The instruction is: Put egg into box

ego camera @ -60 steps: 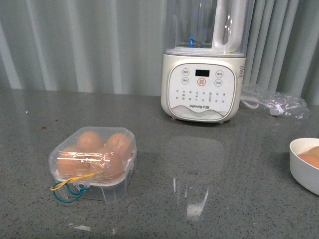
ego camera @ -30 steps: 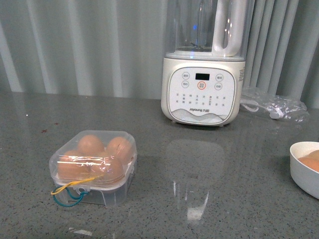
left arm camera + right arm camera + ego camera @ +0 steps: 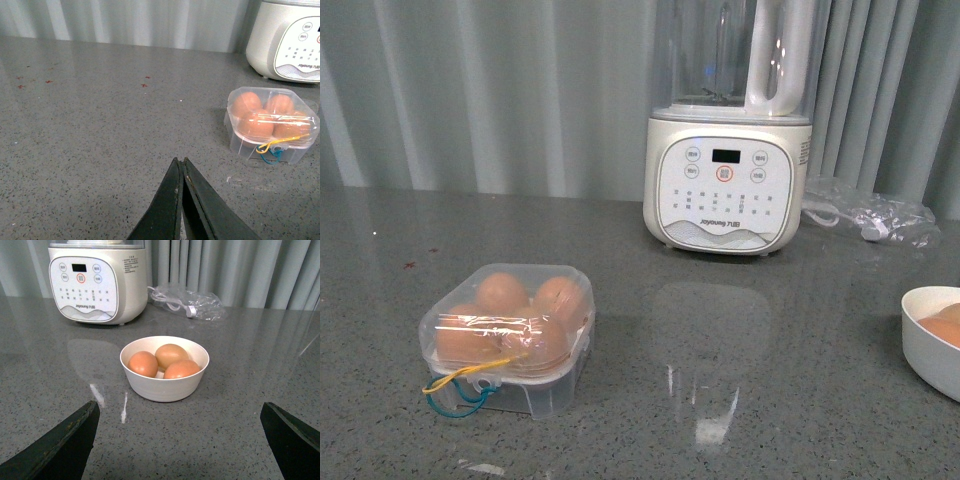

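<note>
The clear plastic box [image 3: 507, 338] sits on the grey counter at the front left, lid shut over several brown eggs, yellow and blue cords at its front. It also shows in the left wrist view [image 3: 272, 125]. A white bowl [image 3: 165, 382] holds three brown eggs, one of them the egg [image 3: 143, 363]; the bowl shows at the right edge of the front view [image 3: 932, 340]. My left gripper [image 3: 180, 161] is shut and empty, apart from the box. My right gripper [image 3: 180, 410] is open and empty, a short way before the bowl. Neither arm shows in the front view.
A cream blender [image 3: 730, 165] with a clear jug stands at the back of the counter, also in the right wrist view [image 3: 97, 282]. A crumpled clear bag with a cable [image 3: 870, 212] lies to its right. Grey curtains hang behind.
The front view has shifted slightly, so the box, blender and bowl sit a little lower in the frame. Nothing on the counter has moved.
</note>
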Tool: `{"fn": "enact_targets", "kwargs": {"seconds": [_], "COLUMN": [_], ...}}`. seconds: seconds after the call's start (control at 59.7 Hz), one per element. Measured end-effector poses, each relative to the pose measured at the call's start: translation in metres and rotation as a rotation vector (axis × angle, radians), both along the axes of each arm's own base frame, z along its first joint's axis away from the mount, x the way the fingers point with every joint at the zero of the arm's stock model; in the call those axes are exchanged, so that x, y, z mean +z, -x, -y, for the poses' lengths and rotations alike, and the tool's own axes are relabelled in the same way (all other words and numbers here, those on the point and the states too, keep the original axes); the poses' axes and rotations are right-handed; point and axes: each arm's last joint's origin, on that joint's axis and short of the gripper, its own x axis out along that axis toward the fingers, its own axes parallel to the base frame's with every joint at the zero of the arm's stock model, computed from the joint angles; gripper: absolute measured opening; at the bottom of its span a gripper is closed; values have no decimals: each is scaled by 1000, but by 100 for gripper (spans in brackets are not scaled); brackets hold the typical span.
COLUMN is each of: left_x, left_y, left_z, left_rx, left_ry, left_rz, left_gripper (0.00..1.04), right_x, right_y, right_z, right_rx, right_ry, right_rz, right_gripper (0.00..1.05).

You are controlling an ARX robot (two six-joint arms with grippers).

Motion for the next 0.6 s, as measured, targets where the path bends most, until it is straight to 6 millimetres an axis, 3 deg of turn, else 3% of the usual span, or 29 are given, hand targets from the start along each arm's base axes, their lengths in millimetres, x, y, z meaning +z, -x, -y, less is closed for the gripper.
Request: {"fn": "enact_targets", "kwargs": {"seconds": [0.603], "left_x": [-20], "left_y": [1], "left_z": [0], "left_rx": [-3], "left_ry": [0], "left_rz": [26], "left_gripper": [4], "right_x": [0], "right_y": [0], "right_z": [0], "right_rx": [0], "right_ry": [0], "right_rz": [0], "right_gripper": [98]}}
